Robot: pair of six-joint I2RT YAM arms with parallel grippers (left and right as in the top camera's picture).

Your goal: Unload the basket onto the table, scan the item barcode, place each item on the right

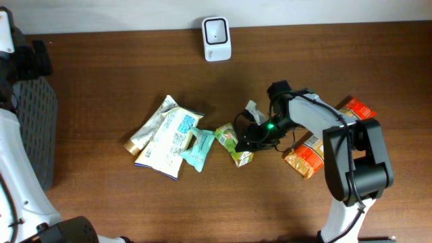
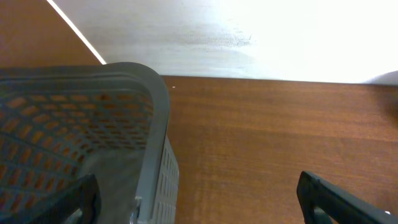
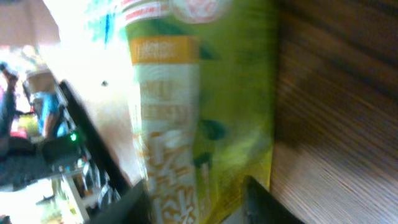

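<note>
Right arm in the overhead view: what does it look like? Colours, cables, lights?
The right arm has white rounded links on a dark grey, boxy base joint. The end effector is black, with a green light lit on its body. Thin black cables run along the wrist.

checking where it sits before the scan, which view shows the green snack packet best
Overhead: most of the green snack packet shows, held in the right end effector. The right wrist view fills with it, but blurred and cropped. The left wrist view shows none of it, only a basket.
</note>
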